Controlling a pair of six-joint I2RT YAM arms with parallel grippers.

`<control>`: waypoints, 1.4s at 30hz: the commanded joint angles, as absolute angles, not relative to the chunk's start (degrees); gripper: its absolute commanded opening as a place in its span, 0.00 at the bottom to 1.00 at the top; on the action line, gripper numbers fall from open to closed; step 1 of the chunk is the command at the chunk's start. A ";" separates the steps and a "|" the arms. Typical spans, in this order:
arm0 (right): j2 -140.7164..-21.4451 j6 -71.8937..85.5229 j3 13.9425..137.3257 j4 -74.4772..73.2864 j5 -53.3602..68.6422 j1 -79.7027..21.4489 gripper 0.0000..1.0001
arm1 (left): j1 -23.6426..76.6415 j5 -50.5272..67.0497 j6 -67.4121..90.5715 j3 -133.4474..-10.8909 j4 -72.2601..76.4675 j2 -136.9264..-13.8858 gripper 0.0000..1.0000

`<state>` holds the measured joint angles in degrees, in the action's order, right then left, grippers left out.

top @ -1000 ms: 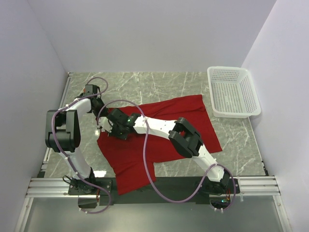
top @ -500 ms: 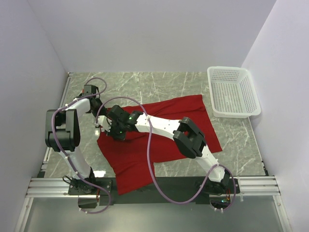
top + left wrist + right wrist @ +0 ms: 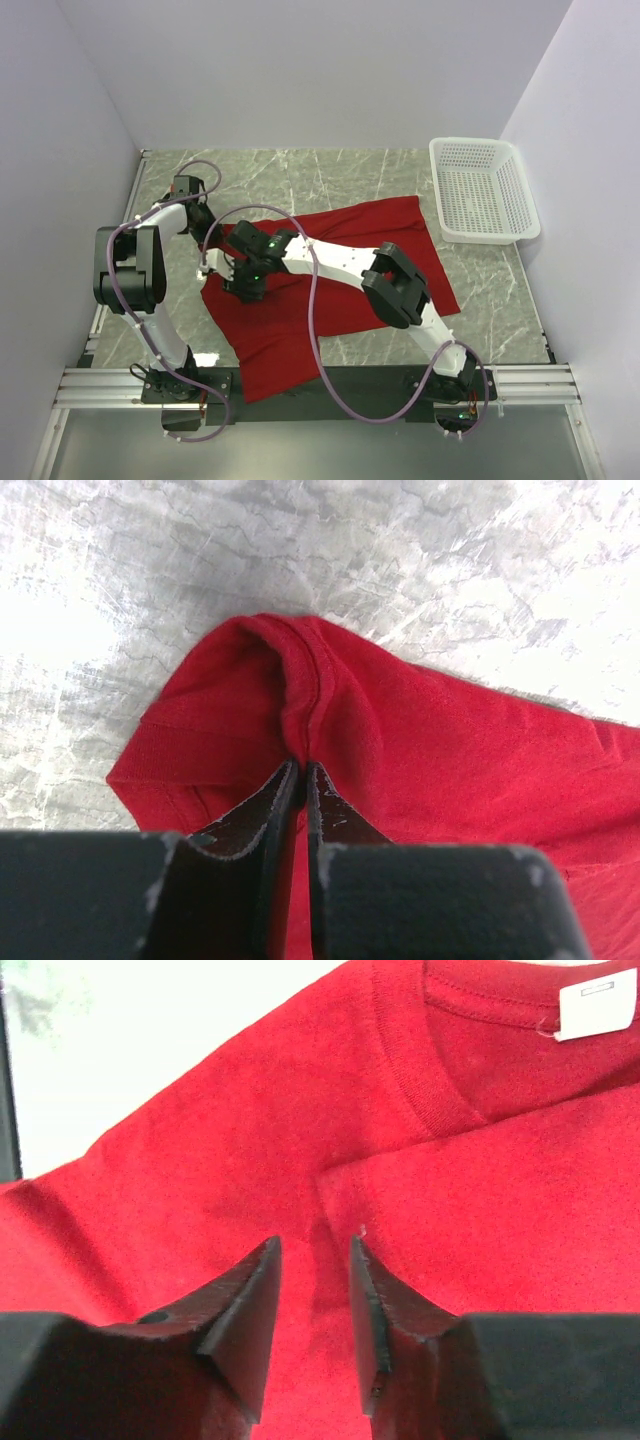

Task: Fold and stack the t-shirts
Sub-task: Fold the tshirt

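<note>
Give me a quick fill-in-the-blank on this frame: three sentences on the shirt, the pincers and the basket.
1. The left pincer is shut on a fold of the ___ t-shirt.
2. The white neck tag shows in the ___ wrist view, beyond the open right pincer.
3. The white mesh basket stands at the far ___ corner of the table.
Missing words: red; right; right.
</note>
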<state>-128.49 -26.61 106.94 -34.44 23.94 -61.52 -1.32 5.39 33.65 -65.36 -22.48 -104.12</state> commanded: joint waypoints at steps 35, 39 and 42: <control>-91.32 -23.29 81.56 -30.85 34.72 -16.70 0.46 | -4.57 8.09 35.07 -64.24 -13.19 -103.09 0.32; -91.32 -23.29 81.12 -30.76 34.89 -16.44 0.46 | -4.75 7.47 34.72 -65.82 -13.53 -104.15 0.33; -91.41 -23.29 80.86 -30.59 34.98 -16.44 0.46 | -4.92 7.12 34.45 -67.41 -14.06 -105.64 0.32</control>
<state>-94.52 -23.64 81.30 -32.88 33.93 -16.88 -4.51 8.08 35.57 -64.18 -14.83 -104.60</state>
